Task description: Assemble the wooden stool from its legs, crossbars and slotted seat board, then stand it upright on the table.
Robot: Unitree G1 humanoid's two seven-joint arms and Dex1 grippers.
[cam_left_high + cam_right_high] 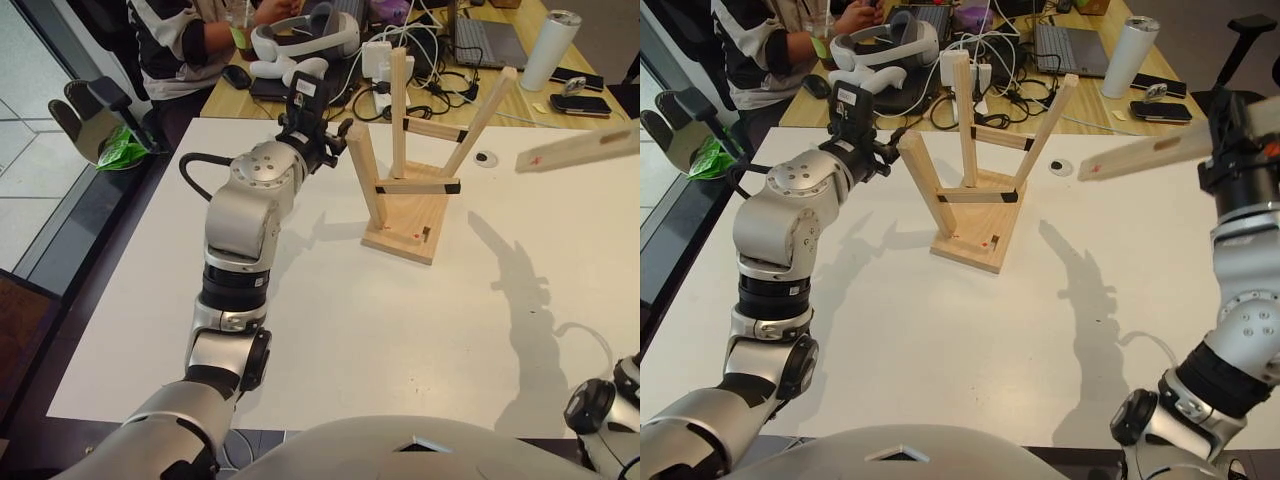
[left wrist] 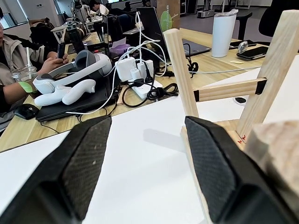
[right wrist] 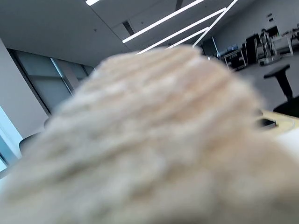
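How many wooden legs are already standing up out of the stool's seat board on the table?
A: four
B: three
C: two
B: three legs rise from the seat board, while the right gripper holds a fourth leg in the air.
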